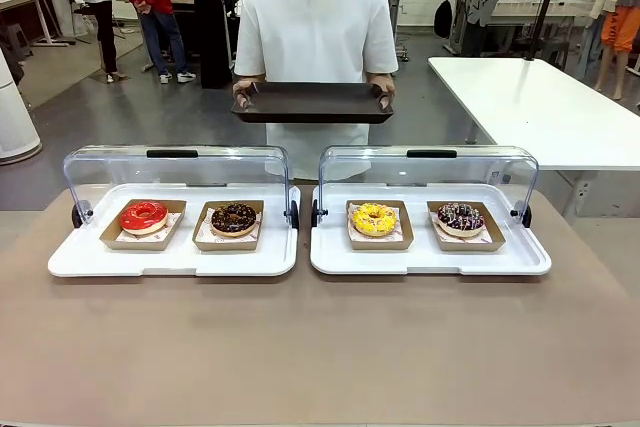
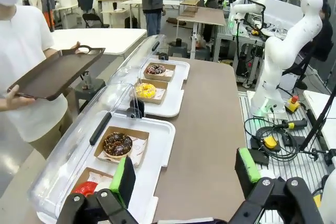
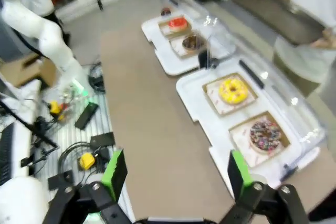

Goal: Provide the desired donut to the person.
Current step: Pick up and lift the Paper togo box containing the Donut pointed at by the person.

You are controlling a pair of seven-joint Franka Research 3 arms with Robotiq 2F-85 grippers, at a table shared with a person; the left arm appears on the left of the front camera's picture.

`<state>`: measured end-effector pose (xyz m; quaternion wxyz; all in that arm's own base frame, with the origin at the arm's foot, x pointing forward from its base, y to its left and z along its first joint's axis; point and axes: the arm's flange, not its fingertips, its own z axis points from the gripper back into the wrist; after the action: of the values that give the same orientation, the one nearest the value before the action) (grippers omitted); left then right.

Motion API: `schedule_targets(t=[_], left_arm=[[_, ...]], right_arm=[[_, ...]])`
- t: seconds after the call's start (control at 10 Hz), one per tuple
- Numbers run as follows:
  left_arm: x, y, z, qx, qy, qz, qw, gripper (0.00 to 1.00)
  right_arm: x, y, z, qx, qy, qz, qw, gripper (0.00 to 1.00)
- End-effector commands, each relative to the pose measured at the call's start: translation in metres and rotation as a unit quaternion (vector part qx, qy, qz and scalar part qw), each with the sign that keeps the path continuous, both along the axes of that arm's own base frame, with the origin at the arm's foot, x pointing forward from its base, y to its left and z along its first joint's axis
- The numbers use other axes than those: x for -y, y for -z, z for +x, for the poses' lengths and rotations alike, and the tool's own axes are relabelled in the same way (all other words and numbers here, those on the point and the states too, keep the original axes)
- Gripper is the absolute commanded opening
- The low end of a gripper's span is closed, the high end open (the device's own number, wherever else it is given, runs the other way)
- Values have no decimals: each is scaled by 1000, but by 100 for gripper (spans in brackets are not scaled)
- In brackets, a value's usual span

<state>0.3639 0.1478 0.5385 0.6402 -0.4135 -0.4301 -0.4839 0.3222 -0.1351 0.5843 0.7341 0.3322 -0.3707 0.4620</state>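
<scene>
Brown matte tabletop [image 1: 320,347] stretches ahead of me in a busy workshop. At its twelve o'clock side stands the person in a plain white short-sleeved shirt [image 1: 315,37], both hands holding a dark brown rectangular tray [image 1: 312,102] at waist height. At about ten o'clock from the table's middle lies a white plastic serving tray [image 1: 170,263] with its clear domed lid [image 1: 175,169] tipped back open. In it sit two brown cardboard boats, one with a red-glazed ring donut [image 1: 143,216] and, at its three o'clock, one with a chocolate donut with pale sprinkles [image 1: 234,218]. At about two o'clock lies a second white serving tray [image 1: 430,265], its own clear lid [image 1: 430,167] raised too. It holds a yellow-iced donut [image 1: 374,218] and, at that one's three o'clock, a dark donut with coloured sprinkles [image 1: 460,217]. Which donut is wanted I cannot tell. My left gripper [image 2: 185,170] looks along the row from the red donut's end, green-padded fingers spread wide with nothing between them. My right gripper [image 3: 176,170], at the sprinkled donut's end, likewise stands wide open and empty.
</scene>
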Motion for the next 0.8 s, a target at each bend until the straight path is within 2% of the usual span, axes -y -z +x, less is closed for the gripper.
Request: schedule_targets(t=[0.0,0.3,0.6,0.7], left_arm=[[1,7,1,28,1,-13,1000,100],[4,10,1,27,-9,-20,999,100],[3,10,2,29,-12,-21,999,100],[1,7,2,16,-4,-12,1000,100]], right_arm=[[0,7,1,19,-10,31,999,100],[-5,7,3,12,-15,25,1000,100],[-7,4,2,20,-26,23,999,100],[-7,5,2,21,-28,25,999,100]])
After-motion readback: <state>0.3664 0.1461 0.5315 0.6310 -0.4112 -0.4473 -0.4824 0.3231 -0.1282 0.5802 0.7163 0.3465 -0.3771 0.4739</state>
